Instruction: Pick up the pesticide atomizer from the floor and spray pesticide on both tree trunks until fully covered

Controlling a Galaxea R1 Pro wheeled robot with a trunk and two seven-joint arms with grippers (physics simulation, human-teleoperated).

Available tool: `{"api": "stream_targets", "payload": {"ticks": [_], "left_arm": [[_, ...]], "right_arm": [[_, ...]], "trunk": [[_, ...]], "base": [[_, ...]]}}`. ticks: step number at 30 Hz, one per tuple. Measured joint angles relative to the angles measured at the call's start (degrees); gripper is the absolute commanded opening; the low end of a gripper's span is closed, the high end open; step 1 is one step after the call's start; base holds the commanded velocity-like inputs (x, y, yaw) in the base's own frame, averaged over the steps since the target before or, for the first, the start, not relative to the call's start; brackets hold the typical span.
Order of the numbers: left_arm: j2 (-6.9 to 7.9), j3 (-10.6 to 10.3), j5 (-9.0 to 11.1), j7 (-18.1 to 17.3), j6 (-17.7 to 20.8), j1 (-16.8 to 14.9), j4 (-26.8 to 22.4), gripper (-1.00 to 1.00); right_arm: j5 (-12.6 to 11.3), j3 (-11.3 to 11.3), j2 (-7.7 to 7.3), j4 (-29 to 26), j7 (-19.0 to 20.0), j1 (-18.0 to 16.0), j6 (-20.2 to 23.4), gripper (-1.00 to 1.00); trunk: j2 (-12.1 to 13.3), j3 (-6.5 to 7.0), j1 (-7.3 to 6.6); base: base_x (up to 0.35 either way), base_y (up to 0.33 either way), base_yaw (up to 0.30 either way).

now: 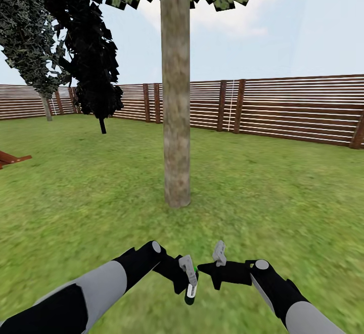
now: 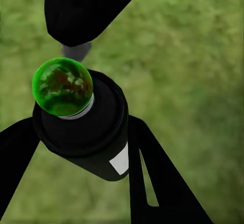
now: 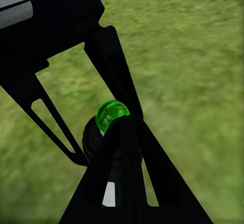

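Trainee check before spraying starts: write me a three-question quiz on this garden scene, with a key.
1. True or false: the left gripper holds the dark cylindrical atomizer with a green dome tip.
2. The thick mottled grey-brown tree trunk stands on: A) the green grass lawn; B) grey paving; C) a wooden deck.
3. Fill in: behind the trunk runs a brown horizontal-slat wooden ____.
Key: 1 true; 2 A; 3 fence.
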Motion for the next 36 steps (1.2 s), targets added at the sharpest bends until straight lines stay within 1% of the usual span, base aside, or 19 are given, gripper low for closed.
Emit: {"api": "stream_targets", "payload": {"ticks": [8, 12, 14, 17, 18, 20, 21, 22, 23, 24, 25, 26, 27, 28, 31, 33, 34, 35, 36], "left_arm": [[0.55, -0.3, -0.1, 0.1, 0.1, 0.0, 0.3, -1.0], [4.43, -0.6, -0.2, 0.0, 0.1, -0.3, 1.2, -1.0], [7.83, -0.8, -0.4, 0.0, 0.2, -0.3, 2.2, -1.0], [11.5, -0.5, -0.2, 0.3, 0.2, -0.4, 2.8, -1.0], [12.06, -0.3, -0.1, 0.8, 0.2, -0.4, 2.9, -1.0], [13.26, 0.6, 0.6, 5.8, 0.1, -0.4, 3.0, -1.0], [13.5, 3.0, 2.2, 10.4, 0.0, -0.4, 2.9, -1.0], [13.72, 5.6, 3.9, 13.5, -0.1, -0.3, 2.9, -1.0], [14.28, 8.7, 5.8, 15.8, -0.2, -0.2, 3.0, -1.0], [15.68, 14.0, 8.9, 17.8, -0.8, -0.1, 2.9, -1.0], [16.78, 17.4, 10.7, 18.6, -1.6, 0.0, 2.9, -1.0], [18.14, 22.7, 13.7, 19.3, -3.6, 0.1, 2.9, -1.0], [19.0, 26.5, 15.9, 19.6, -5.8, 0.3, 3.1, -1.0], [19.38, 28.8, 17.5, 19.8, -8.4, 0.6, 4.5, -1.0], [19.27, 31.0, 21.7, 20.5, -13.2, 1.0, 8.4, -1.0], [19.15, 32.7, 26.8, 22.5, -14.1, 1.1, 9.6, -1.0], [19.03, 33.5, 30.5, 25.3, -14.4, 1.1, 10.2, -1.0], [18.84, 34.0, 33.7, 30.6, -14.7, 1.1, 10.7, -1.0], [18.7, 33.9, 34.5, 33.6, -14.7, 1.1, 11.0, -1.0]], "right_arm": [[0.0, 0.0, 0.0, 0.0, 0.0, 0.0, 0.0, -1.0], [0.0, 0.0, -0.04, 0.0, 0.0, 0.0, 0.0, -1.0], [0.0, 0.0, -0.07, 0.0, 0.0, 0.0, 0.0, -1.0], [0.0, 0.0, -0.09, 0.0, 0.0, 0.0, 0.0, -1.0], [0.0, 0.0, -0.09, 0.1, -0.1, 0.0, 0.0, -1.0], [-0.2, -0.1, -0.08, 0.3, -0.5, 0.0, 0.0, -1.0], [-0.3, -0.3, -0.08, 0.6, -0.6, 0.0, -0.3, -1.0], [-0.3, -0.4, -0.1, 0.8, -0.7, 0.0, -0.5, 1.0], [-0.3, -0.4, -0.13, 1.0, -0.7, 0.0, -0.6, 1.0], [-0.5, -0.5, -0.23, 1.3, -0.8, 0.0, -0.7, 1.0], [-0.6, -0.6, -0.38, 1.8, -0.8, 0.0, -0.8, 1.0], [-0.7, -0.8, -0.58, 4.0, -1.1, 0.0, -0.8, 1.0], [-0.8, -0.8, -0.7, 7.4, -1.7, 0.0, -0.9, 1.0], [-0.9, -1.0, -0.8, 11.8, -3.0, 0.0, -1.1, 1.0], [-2.9, -4.3, -2.52, 19.8, -8.7, 0.0, -4.1, 1.0], [-4.2, -6.4, -4.44, 23.8, -13.6, 0.0, -7.2, 1.0], [-5.0, -7.3, -5.43, 26.4, -17.7, 0.0, -8.4, 1.0], [-5.6, -7.9, -6.11, 28.5, -25.5, 0.0, -9.2, 1.0], [-5.8, -8.0, -6.32, 29.1, -30.3, 0.0, -9.4, 1.0]], "trunk": [[0.0, 0.0, 0.0], [0.0, 0.0, 0.0], [0.0, 0.0, 0.0], [0.0, 0.0, 0.0], [0.0, 0.0, 0.0], [0.0, 0.0, 0.0], [0.0, 0.01, 0.0], [0.0, 0.01, 0.0], [0.0, 0.01, 0.0], [0.0, 0.01, -0.01], [0.0, 0.01, 0.0], [0.0, 0.01, 0.0], [0.0, 0.0, 0.0], [0.0, -0.01, 0.01], [0.0, 0.0, 0.0], [0.0, 0.0, 0.0], [0.0, 0.0, 0.0], [0.0, -0.01, 0.0], [0.0, 0.0, 0.0]], "base": [[0.0, 0.0, 0.0], [0.0, 0.0, 0.0], [0.0, 0.0, 0.0], [0.0, 0.0, 0.0], [0.0, 0.0, 0.0], [0.0, 0.0, 0.0], [0.0, 0.0, 0.0], [0.0, 0.0, 0.0], [0.0, 0.0, 0.0], [0.0, 0.0, 0.0], [0.0, 0.0, 0.0], [0.0, 0.0, 0.0], [0.0, 0.0, 0.0], [0.0, 0.0, 0.0], [0.0, 0.0, 0.0], [0.0, 0.0, 0.0], [0.0, 0.0, 0.0], [0.0, 0.0, 0.0], [0.0, 0.0, 0.0]]}}
